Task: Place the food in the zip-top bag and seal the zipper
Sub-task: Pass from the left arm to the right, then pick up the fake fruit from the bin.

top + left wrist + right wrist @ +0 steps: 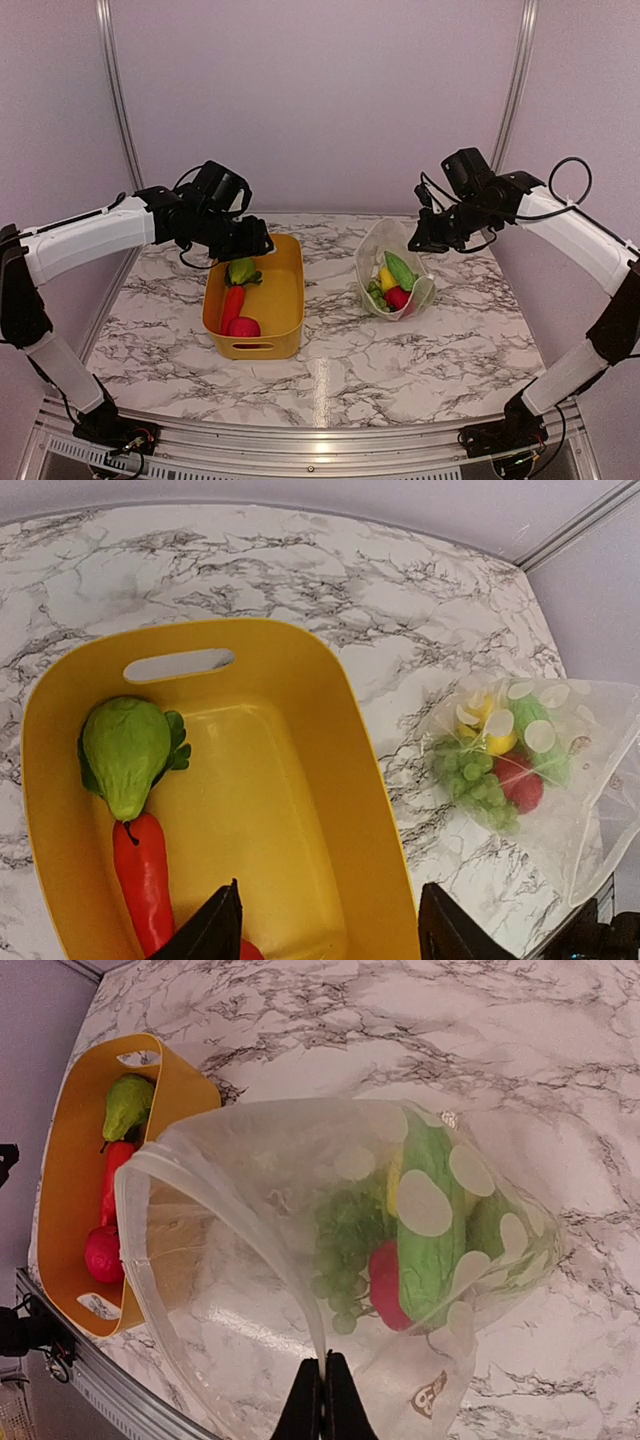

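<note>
The clear dotted zip-top bag (372, 245) stands with its mouth open toward the yellow bin, and the zipper (135, 1220) runs along the mouth edge. Inside lie green grapes (345, 1250), a red apple (385, 1285), a long green piece (430, 1220) and a yellow lemon (497, 742). My right gripper (323, 1395) is shut on the bag's mouth edge and holds it up. My left gripper (330, 925) hangs open and empty above the bin. A green pear-shaped piece (125, 745), a long red piece (143, 875) and a round red fruit (244, 327) lie in the bin.
The yellow bin (290, 300) stands left of centre on the marble table (330, 370), with the bag (590, 780) a short gap to its right. Purple walls and metal frame posts (515, 90) close off the back and sides.
</note>
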Controlling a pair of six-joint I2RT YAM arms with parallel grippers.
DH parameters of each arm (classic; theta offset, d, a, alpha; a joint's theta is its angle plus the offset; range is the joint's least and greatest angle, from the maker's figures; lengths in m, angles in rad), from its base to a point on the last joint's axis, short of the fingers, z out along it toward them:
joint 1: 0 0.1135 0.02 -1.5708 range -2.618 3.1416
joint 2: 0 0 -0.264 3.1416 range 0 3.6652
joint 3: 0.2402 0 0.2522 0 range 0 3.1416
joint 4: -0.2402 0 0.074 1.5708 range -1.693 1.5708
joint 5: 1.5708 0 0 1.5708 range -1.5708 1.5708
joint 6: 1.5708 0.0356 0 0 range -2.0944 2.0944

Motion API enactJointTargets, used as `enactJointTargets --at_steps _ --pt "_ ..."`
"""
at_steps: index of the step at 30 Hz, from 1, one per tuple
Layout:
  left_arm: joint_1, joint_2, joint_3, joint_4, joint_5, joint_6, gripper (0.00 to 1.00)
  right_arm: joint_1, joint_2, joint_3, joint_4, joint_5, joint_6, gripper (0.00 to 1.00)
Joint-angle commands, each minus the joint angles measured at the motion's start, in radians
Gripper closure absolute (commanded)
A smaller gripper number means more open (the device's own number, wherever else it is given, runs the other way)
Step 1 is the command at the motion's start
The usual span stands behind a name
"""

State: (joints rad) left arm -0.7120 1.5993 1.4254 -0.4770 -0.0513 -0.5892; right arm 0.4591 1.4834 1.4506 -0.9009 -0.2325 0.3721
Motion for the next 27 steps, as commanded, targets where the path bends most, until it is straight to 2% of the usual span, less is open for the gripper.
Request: enactJointTargets --at_steps 1,12,14,17,23,27 --pt "-0.007 0.04 -0.047 -0.157 0.012 0.007 0.39 0.019 -0.052 0.001 0.004 -0.039 -0.004 1.0" --pt "-0.009 0.137 -0.069 -0.256 -0.078 0.006 0.4 0.038 -0.121 -0.064 -0.015 -0.097 0.01 1.0" --pt "-0.009 0.156 -0.059 -0.256 -0.063 0.022 0.45 0.037 -0.123 -0.072 -0.006 -0.109 0.02 1.0" --pt "-0.01 0.192 -0.035 -0.268 -0.028 0.058 0.45 0.037 -0.12 -0.072 0.002 -0.122 0.027 1.0" --pt "-0.011 0.238 -0.004 -0.349 -0.046 0.062 0.43 0.038 -0.117 -0.067 0.003 -0.121 0.029 1.0" --pt "-0.025 0.248 0.029 -0.414 0.015 0.101 0.41 0.038 -0.12 -0.071 0.008 -0.125 0.039 1.0"
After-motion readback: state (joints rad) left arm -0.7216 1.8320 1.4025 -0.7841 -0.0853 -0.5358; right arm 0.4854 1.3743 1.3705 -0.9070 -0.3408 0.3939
